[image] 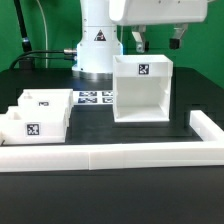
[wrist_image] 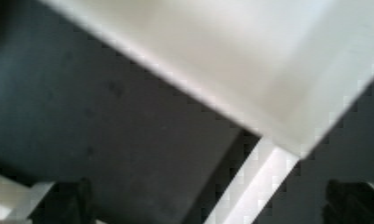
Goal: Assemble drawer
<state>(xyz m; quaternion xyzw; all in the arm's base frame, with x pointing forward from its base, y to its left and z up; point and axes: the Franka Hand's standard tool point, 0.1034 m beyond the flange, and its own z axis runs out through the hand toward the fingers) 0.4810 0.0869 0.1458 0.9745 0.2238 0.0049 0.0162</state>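
The drawer's tall white housing [image: 143, 90] stands upright on the black table at the exterior view's right of centre, with its open side toward the camera and a tag on its top. Two small white trays lie at the exterior view's left: one farther back [image: 48, 99] and one nearer [image: 30, 123] with a tag on its front. My gripper [image: 157, 44] hangs just above the housing's back edge, open and empty. In the wrist view the gripper [wrist_image: 210, 205] is blurred. The housing [wrist_image: 237, 50] fills the upper part of that view, and dark fingers [wrist_image: 59, 200] show at the lower corners.
The long low white border wall [image: 110, 155] runs along the front and turns back at the exterior view's right [image: 208, 128]; it does not show in the wrist view [wrist_image: 255, 180]. The marker board [image: 93, 98] lies between trays and housing. The robot base [image: 97, 45] stands behind.
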